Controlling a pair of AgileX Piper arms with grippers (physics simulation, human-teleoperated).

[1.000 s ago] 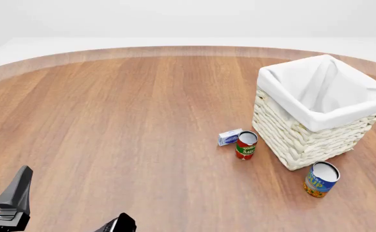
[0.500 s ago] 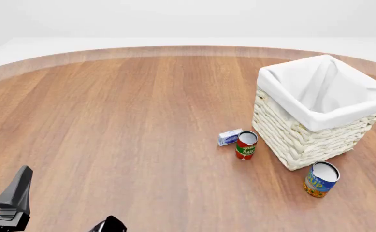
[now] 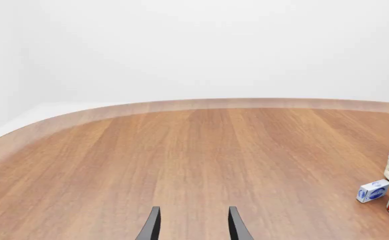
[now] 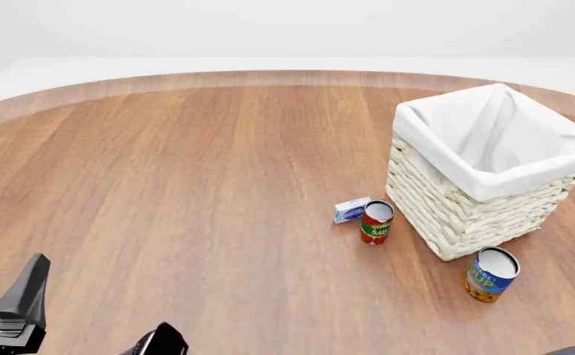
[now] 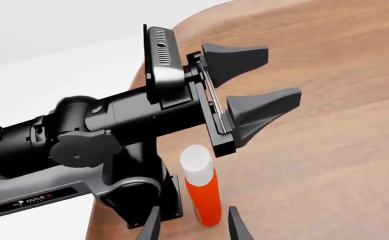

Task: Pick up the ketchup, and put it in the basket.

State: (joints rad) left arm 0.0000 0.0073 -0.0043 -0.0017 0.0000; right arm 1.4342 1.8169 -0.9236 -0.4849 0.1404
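The right end effector (image 5: 191, 222), fingers apart, is lining up on the small red ketchup bottle with a white cap (image 5: 201, 192), standing near the table (image 4: 189, 185) edge beside the left arm. The left end effector (image 3: 191, 225) is idling open. The cream wicker basket (image 4: 465, 214) sits well apart. Since half a second ago, the dark finger at the front view's bottom edge has shifted slightly left.

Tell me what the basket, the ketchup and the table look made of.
The basket: cream woven wicker, going by its braided rows, lined with white cloth that folds over the rim. The ketchup: smooth red-orange body with a white cap, probably plastic. The table: wood, matte, with lengthwise grain streaks.
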